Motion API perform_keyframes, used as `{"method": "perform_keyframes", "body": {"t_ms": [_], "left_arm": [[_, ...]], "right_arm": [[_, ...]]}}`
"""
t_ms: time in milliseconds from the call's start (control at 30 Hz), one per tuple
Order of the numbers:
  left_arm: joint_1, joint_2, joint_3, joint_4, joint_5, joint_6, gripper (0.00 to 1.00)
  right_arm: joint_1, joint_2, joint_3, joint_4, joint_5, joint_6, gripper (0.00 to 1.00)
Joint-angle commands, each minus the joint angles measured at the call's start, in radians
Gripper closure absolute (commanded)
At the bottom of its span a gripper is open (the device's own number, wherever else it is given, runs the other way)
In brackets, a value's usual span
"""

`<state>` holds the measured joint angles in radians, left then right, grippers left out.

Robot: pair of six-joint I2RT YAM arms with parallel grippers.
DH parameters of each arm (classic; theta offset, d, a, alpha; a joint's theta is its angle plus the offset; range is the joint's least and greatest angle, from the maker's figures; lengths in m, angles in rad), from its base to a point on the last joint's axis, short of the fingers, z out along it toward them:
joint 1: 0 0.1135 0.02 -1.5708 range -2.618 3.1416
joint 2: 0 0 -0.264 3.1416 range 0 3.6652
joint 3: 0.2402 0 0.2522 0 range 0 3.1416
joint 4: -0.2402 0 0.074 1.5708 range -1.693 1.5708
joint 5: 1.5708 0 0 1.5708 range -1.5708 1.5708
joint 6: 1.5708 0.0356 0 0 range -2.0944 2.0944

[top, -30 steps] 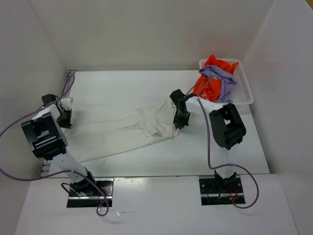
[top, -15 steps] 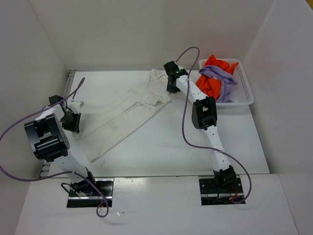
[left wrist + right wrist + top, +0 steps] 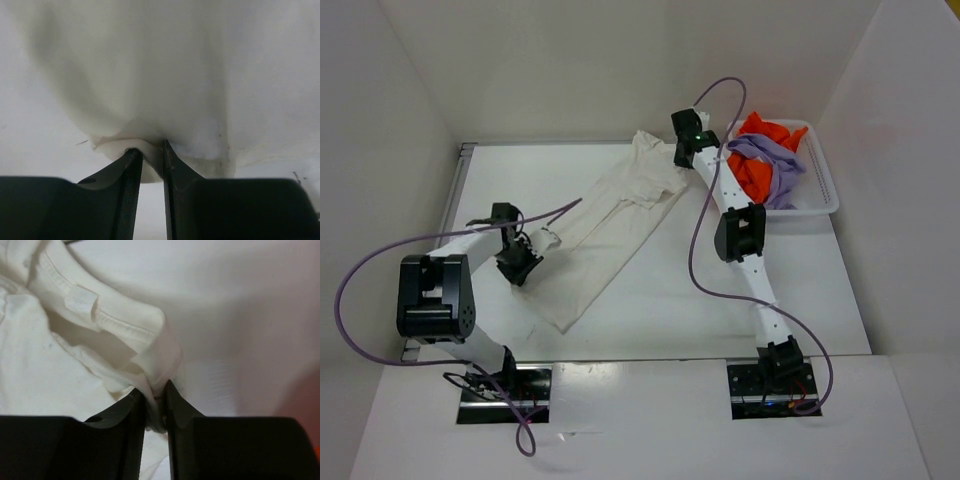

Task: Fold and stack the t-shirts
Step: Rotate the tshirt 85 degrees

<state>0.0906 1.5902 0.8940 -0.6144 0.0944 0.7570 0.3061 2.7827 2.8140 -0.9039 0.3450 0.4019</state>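
The white t-shirt [image 3: 610,225] lies stretched in a long diagonal band from near left to far middle of the table. My left gripper [image 3: 532,250] is at its left edge; in the left wrist view a fold of the shirt [image 3: 165,75] sits pinched between the narrowly parted tips [image 3: 151,147]. My right gripper [image 3: 680,165] is at the shirt's far end, shut on a bunched fold [image 3: 156,390] beside a ribbed hem [image 3: 115,322]. The orange t-shirt [image 3: 748,178] and the lavender t-shirt [image 3: 775,160] lie crumpled in the basket.
The white mesh basket [image 3: 825,190] stands at the far right against the right wall. White walls close the table on the left, back and right. Purple cables loop above both arms.
My right gripper has carried its end of the white t-shirt from mid-table to the far back. The left gripper has moved right with its end. The shirt now lies drawn out diagonally.
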Motion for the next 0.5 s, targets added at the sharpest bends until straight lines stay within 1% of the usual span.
{"method": "perform_keyframes", "body": {"t_ms": [0,33,67,100,133,167,200,233,300,400,433,467], "left_arm": [[-0.084,-0.001,-0.018,-0.137,0.113,0.064,0.7],[-0.124,-0.012,-0.018,-0.168,0.122,0.064,0.7],[-0.146,-0.012,-0.018,-0.185,0.14,0.064,0.7],[-0.166,-0.039,-0.03,-0.185,0.14,0.044,0.7],[-0.178,-0.051,-0.03,-0.203,0.14,0.032,0.7],[-0.178,-0.064,-0.017,-0.221,0.154,0.031,0.7],[-0.178,-0.079,-0.004,-0.258,0.166,0.031,0.7],[-0.178,-0.079,0.015,-0.271,0.175,0.041,0.7],[-0.178,-0.099,0.016,-0.28,0.186,0.041,0.69],[-0.178,-0.131,0.026,-0.326,0.196,0.041,0.64],[-0.178,-0.144,0.026,-0.335,0.196,0.041,0.62],[-0.178,-0.171,0.026,-0.344,0.196,0.041,0.6]], "right_arm": [[-0.016,0.003,0.07,0.1,-0.017,-0.029,0.74],[-0.016,0.003,0.07,0.112,-0.026,-0.029,0.72],[-0.025,0.003,0.081,0.112,-0.061,-0.041,0.68],[-0.025,0.003,0.081,0.112,-0.061,-0.041,0.65],[-0.025,0.003,0.081,0.112,-0.075,-0.041,0.6],[-0.025,0.003,0.081,0.112,-0.096,-0.055,0.43],[-0.025,0.003,0.081,0.112,-0.097,-0.055,0.35],[-0.025,-0.018,0.081,0.112,-0.097,-0.055,0.32],[-0.036,-0.046,0.081,0.096,-0.116,-0.045,0.27],[-0.036,-0.139,0.047,0.04,-0.126,-0.025,0.27],[-0.036,-0.172,0.02,0.025,-0.114,-0.025,0.27],[-0.012,-0.24,-0.04,-0.007,-0.101,-0.025,0.27]]}}
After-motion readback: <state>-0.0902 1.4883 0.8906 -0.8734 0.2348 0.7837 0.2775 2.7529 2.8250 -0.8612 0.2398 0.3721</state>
